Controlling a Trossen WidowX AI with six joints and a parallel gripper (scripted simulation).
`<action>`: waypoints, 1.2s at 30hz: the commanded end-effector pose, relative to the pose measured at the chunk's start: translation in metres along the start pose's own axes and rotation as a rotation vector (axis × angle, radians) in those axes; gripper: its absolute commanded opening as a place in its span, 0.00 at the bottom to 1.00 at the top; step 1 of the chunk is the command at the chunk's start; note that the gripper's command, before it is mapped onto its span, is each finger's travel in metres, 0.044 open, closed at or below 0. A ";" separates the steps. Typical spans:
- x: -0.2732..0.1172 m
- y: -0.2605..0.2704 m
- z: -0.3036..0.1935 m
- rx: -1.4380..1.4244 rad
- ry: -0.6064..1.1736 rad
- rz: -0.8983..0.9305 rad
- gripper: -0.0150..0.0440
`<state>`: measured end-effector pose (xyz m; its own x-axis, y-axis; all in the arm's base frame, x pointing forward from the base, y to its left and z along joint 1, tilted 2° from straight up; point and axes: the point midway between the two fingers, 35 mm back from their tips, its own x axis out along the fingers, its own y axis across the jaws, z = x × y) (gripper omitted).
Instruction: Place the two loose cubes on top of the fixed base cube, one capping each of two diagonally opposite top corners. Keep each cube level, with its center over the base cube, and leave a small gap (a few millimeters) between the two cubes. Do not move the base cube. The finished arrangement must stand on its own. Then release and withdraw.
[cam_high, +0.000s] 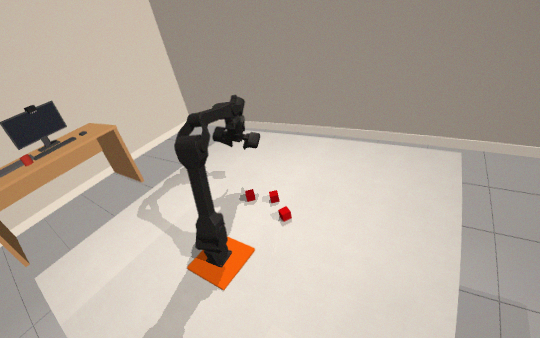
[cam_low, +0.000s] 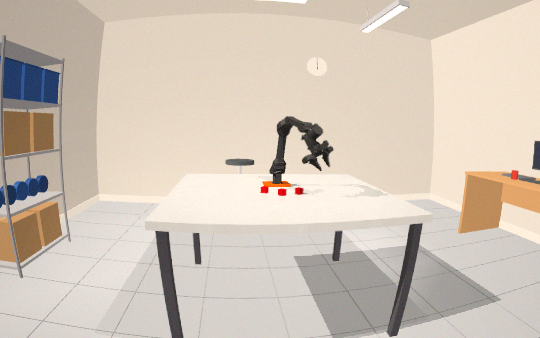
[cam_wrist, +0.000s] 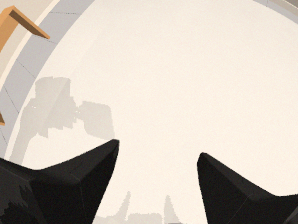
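Note:
Three red cubes lie apart on the white table top: one (cam_high: 250, 195) (cam_low: 299, 191) on the desk side, one (cam_high: 274, 196) (cam_low: 282, 192) in the middle, and one (cam_high: 285, 214) (cam_low: 264, 190) on the side away from the desk. They look alike, and I cannot tell which is the fixed base. None is stacked. My gripper (cam_high: 238, 145) (cam_low: 324, 167) (cam_wrist: 160, 152) is open and empty, tilted downward high above the table, off to the desk side of the cubes. The wrist view shows no cube, only bare table top and the arm's shadow between and beyond the fingers.
The arm stands on an orange base plate (cam_high: 241, 252) (cam_low: 269, 184), close to the cubes. A wooden desk (cam_high: 75, 154) (cam_low: 480, 202) with a monitor (cam_high: 35, 125) and a red object (cam_high: 26, 160) (cam_low: 514, 175) is away from the table. A shelf unit (cam_low: 35, 151) stands on the opposite side.

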<state>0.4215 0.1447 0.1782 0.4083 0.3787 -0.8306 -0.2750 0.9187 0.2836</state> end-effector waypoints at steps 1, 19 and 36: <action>-0.015 -0.048 -0.024 0.286 0.081 -0.132 0.70; -0.092 -0.154 -0.124 1.147 0.251 -0.586 0.70; -0.040 -0.173 -0.153 1.147 0.251 -0.586 0.70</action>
<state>0.3208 -0.0453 0.1061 0.0109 -0.0181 -0.9998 0.8272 0.5619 -0.0011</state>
